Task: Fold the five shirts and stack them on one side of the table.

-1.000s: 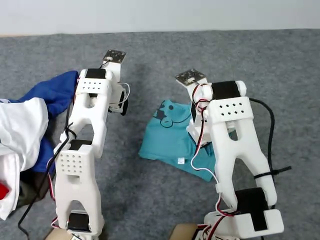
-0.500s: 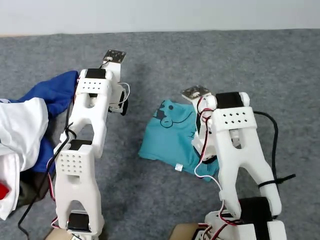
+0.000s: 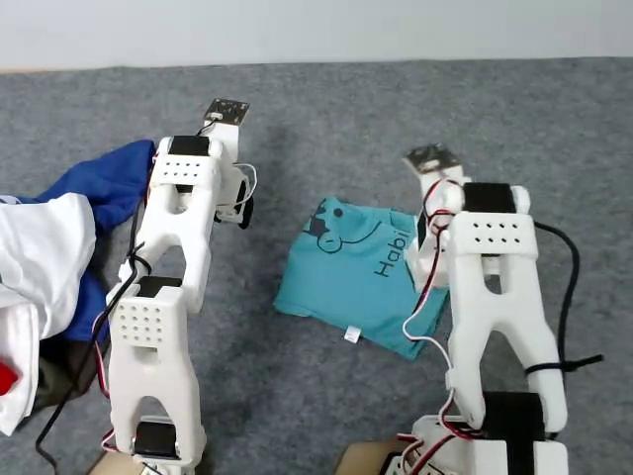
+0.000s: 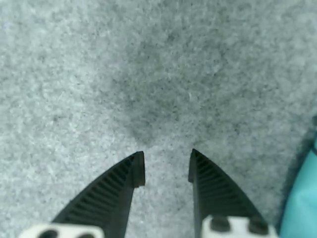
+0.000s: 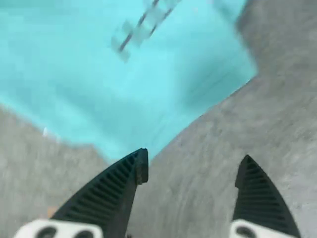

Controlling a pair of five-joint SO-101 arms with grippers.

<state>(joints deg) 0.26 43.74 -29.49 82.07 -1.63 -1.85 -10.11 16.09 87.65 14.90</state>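
We see the right gripper (image 5: pixel 194 156) has swung off the folded teal shirt (image 3: pixel 341 277) toward the table's right side, uncovering the lettering on the shirt's front. Its jaws stand wide apart and hold nothing, over the shirt's edge where it meets the grey felt table (image 3: pixel 554 129). Our left gripper (image 4: pixel 166 153) hangs partly open and empty above the felt, just left of the teal shirt. Farther left we find a blue shirt (image 3: pixel 119 183) and a white shirt (image 3: pixel 45 257) heaped at the table's edge.
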